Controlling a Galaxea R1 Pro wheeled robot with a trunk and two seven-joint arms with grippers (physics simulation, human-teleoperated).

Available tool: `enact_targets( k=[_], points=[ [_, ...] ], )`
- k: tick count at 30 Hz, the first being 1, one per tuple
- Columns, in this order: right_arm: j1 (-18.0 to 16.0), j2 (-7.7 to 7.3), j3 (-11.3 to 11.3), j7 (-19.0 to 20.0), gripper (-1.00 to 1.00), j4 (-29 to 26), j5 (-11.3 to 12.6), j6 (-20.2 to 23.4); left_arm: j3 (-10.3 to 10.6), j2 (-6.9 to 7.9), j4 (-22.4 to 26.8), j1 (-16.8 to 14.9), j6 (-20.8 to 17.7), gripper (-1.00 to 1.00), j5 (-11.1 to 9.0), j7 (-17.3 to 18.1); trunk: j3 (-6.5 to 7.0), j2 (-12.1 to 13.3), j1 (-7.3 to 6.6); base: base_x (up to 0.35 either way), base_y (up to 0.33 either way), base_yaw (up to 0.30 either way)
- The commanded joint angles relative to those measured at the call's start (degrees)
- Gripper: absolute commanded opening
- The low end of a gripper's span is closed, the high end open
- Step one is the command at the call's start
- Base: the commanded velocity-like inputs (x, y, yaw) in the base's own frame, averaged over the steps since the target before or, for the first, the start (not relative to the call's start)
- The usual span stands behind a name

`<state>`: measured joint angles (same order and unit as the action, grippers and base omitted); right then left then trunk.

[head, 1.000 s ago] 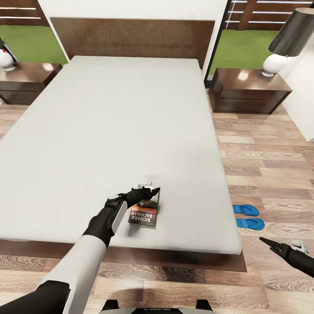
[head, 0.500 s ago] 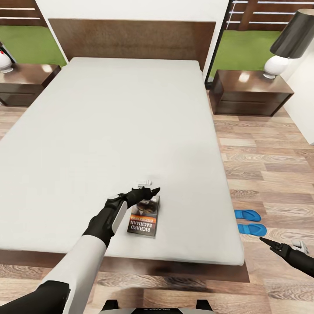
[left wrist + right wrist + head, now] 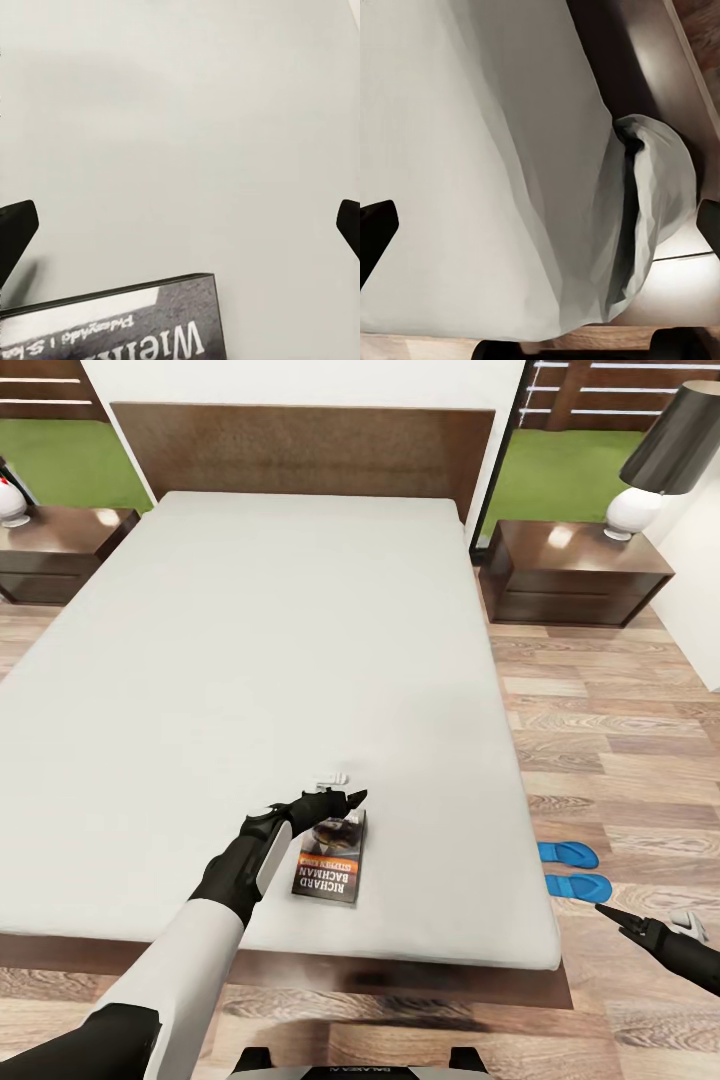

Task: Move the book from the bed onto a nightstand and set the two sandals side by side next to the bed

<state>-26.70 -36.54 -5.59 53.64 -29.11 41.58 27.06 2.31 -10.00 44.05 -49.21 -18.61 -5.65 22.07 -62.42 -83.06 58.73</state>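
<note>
**Asker:** Two arms were on this robot. What was each doing?

**Describer:** The left gripper hung over the far end of the book, its fingers spread apart with one tip either side in the left wrist view, nothing between them but mattress. The right gripper sat low by the foot corner of the bed, also spread and carrying nothing.

**Asker:** Where was the book lying?

**Describer:** Flat on the grey mattress, near the bed's foot edge and toward its right side. The two sandals lay side by side on the floor just beside that right edge. A nightstand with a lamp stood by the bed's head at the right, well apart from the book; its twin stood at the left.

**Asker:** What might have gone wrong from there?

**Describer:** My guess: the book was thin and lay flush on a soft surface. Fingers closing from above could slide over the cover, or push it toward the foot edge and off the bed.
</note>
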Motion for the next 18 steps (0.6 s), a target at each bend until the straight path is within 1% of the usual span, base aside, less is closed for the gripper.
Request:
enact_targets(
  k=[1, 3, 15, 18],
  points=[
    [-0.02, 0.01, -0.04, 0.06, 1.00, 0.01, 0.34, 0.45, -0.01, 0.00, 0.04, -0.01, -0.55, 1.00, -0.59, -0.01, -0.03, -0.02, 0.00, 0.000, 0.000, 0.000],
    [-0.02, 0.00, -0.04, 0.06, 1.00, 0.01, 0.34, 0.45, 0.02, 0.00, 0.04, -0.01, -0.55, 1.00, -0.59, -0.01, -0.21, -0.42, 0.22, 0.000, 0.000, 0.000],
    [-0.02, 0.04, -0.04, 0.06, 1.00, 0.01, 0.34, 0.45, 0.03, 0.00, 0.06, -0.01, -0.55, 1.00, -0.59, -0.01, -0.21, -0.42, 0.22, 0.000, 0.000, 0.000],
    [-0.02, 0.04, -0.04, 0.06, 1.00, 0.00, 0.34, 0.45, 0.00, 0.00, 0.06, -0.01, -0.55, 1.00, -0.59, -0.01, -0.75, -1.62, 0.88, 0.000, 0.000, 0.000]
  ],
)
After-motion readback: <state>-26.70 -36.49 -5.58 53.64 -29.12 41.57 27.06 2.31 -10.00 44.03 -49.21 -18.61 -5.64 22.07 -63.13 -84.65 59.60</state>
